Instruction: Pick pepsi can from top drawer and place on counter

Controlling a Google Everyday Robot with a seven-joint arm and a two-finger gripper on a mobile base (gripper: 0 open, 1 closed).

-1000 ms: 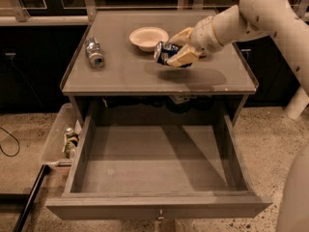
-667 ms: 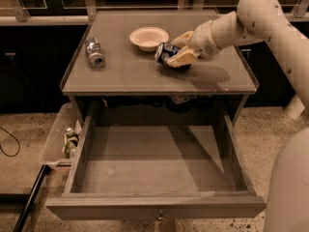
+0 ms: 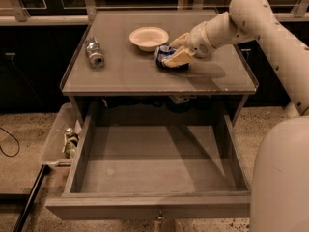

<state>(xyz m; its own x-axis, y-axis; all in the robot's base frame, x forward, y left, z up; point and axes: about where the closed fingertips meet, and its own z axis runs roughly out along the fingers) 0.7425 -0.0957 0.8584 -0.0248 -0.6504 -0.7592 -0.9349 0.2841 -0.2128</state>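
On flat grey square counter (image 3: 145, 79): small blue pepsi can (image 3: 165, 58) right of centre, being released by two-finger gripper (image 3: 176, 49); round white bowl (image 3: 149, 36) just behind-left; plain silver can (image 3: 93, 53) lying well left. Below, in front: wide grey wooden top drawer (image 3: 154, 204), pulled open. Clear plastic bin (image 3: 54, 141) beside drawer's left.

A white bowl (image 3: 149, 37) is being kept upright just left of the gripper (image 3: 173, 58). A silver can (image 3: 94, 52) is being left lying on its side, well to the bowl's left. Small blurred items (image 3: 70, 141) are being held in a clear bin (image 3: 54, 139) low at the left, and a black cable (image 3: 17, 140) is being left curled on the speckled floor (image 3: 34, 124).
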